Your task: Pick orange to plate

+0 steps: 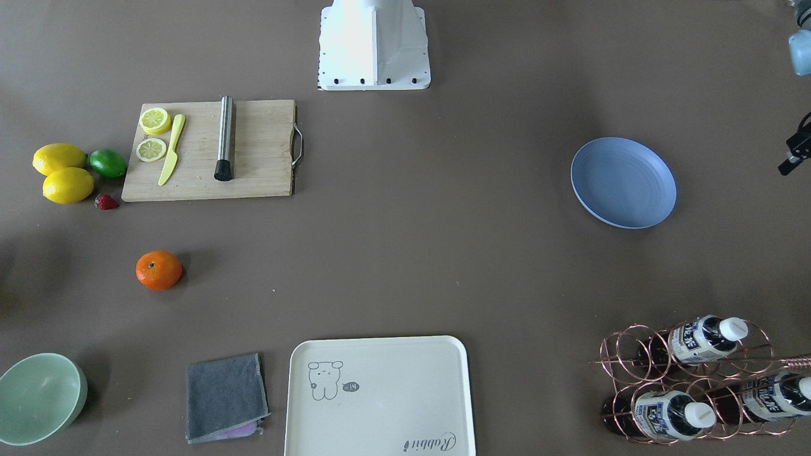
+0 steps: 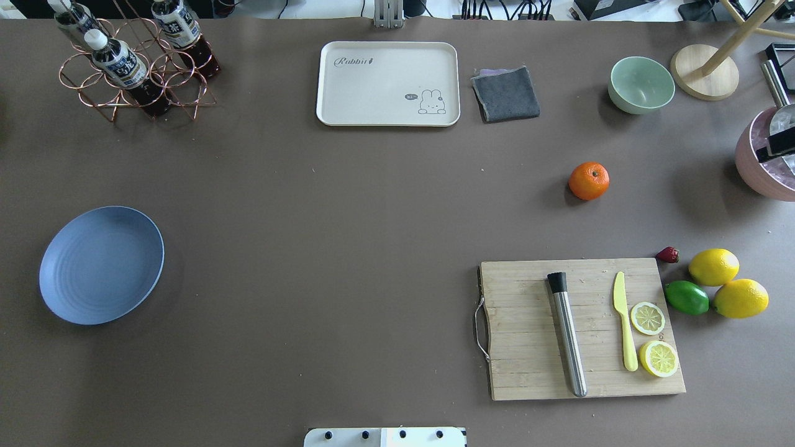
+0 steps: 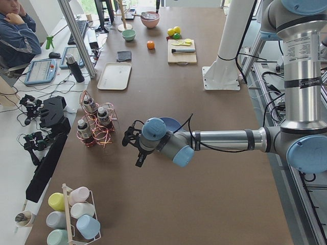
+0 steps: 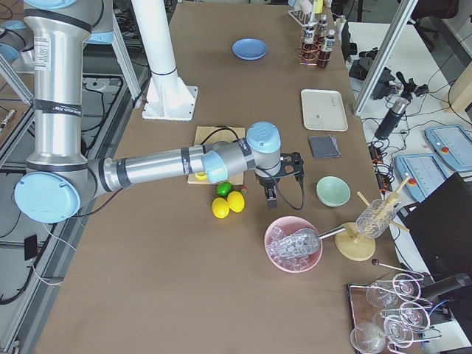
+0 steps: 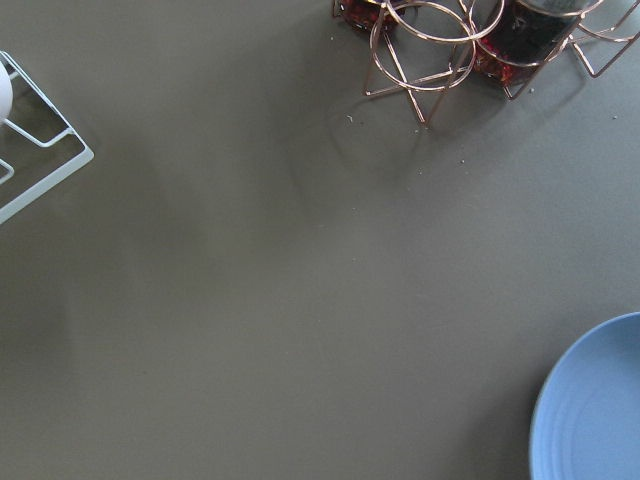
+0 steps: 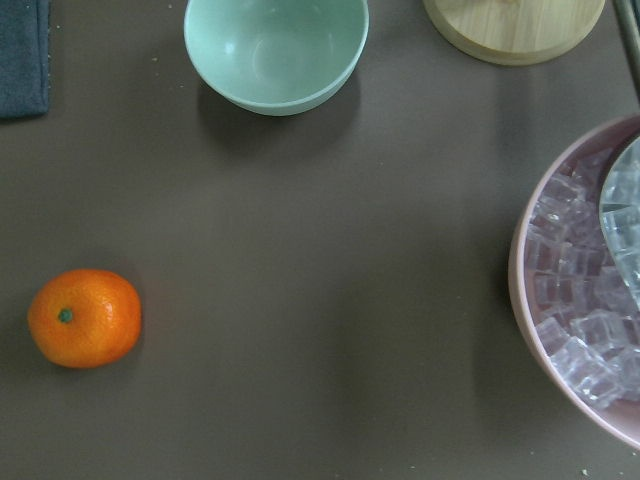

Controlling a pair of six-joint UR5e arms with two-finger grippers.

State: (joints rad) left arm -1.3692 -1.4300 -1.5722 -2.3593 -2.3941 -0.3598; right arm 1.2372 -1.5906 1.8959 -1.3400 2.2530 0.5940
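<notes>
The right gripper [image 4: 270,196] hung fingers-down off the near arm in the right side view, above the tabletop just short of the pink bowl of ice cubes [image 6: 522,250]. No view showed its fingers clearly enough, so it could not be told whether they stood apart or together, though nothing was seen held in them. Its wrist camera looked straight down and caught the orange [image 6: 85,318] low at the left edge of the frame, resting on the bare table with its stem dimple up, apart from the pale-green bowl [image 6: 272,45] at the top of the frame. The fruit therefore lay off to one side of the tool, not under it, towards the middle of the table. Being round, it offered no long axis to line up with. In the overhead view it sat on the robot's right half, beyond the wooden cutting board [image 2: 522,323], so the right arm looked the nearer one for the pick. The left gripper [image 3: 134,148] hovered at the other end, its state equally unreadable, with the empty blue plate [image 2: 101,265] just beside it. Orange and plate were well apart, so the carry would likely span most of the table.
</notes>
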